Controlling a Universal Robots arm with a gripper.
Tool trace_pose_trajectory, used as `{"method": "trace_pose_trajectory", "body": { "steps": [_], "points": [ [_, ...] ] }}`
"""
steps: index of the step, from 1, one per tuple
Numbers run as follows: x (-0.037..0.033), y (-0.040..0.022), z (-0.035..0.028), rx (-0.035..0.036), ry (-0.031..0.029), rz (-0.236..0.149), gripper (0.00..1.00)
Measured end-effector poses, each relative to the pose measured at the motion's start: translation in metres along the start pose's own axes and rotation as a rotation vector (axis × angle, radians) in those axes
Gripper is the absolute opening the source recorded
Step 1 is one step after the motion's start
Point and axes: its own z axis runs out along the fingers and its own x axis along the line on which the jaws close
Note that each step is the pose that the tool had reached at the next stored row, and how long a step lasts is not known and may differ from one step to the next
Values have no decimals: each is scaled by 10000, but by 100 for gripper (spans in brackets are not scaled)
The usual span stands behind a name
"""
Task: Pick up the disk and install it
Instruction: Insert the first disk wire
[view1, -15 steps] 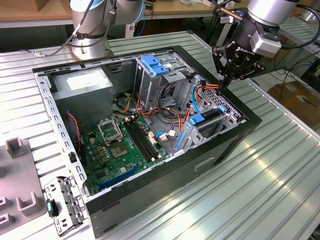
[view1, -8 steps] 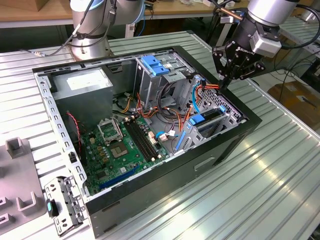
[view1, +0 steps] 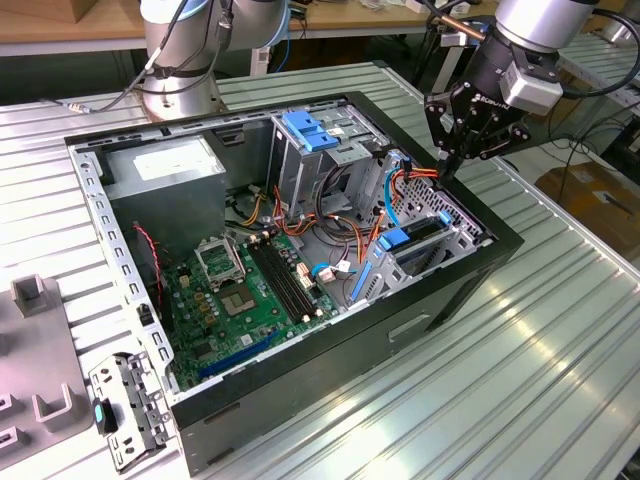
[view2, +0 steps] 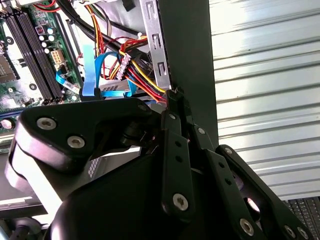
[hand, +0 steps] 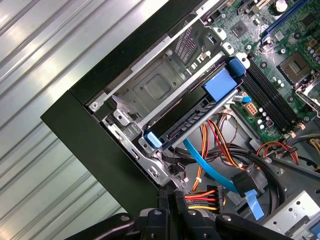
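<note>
Gripper (view1: 447, 166) hangs clenched over the far corner of the open computer case (view1: 455, 290), its fingertips nearly shut on a bundle of red, yellow and orange wires (hand: 202, 196). Nearby, the disk (hand: 200, 112), framed by blue carrier rails, sits slotted on edge in the low metal drive cage (hand: 150, 90) beside the green motherboard (view1: 245, 300).
</note>
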Motion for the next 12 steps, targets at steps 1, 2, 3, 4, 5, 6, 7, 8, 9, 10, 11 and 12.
{"method": "trace_pose_trajectory", "body": {
  "steps": [1,2,3,4,5,6,7,8,9,10,11,12],
  "points": [
    [0,0,0,0,0,1,16],
    [0,0,0,0,1,18,16],
    [0,0,0,2,3,122,16],
    [1,0,1,4,6,275,16],
    [0,0,0,6,10,433,16],
    [0,0,0,8,14,568,16],
    [0,0,0,8,17,687,16],
    [-4,3,0,9,19,734,16],
    [-14,11,-1,9,20,750,16],
    [-20,18,0,10,19,756,16],
    [-24,23,0,10,19,763,16],
    [-27,26,0,10,19,778,16]
  ]
}}
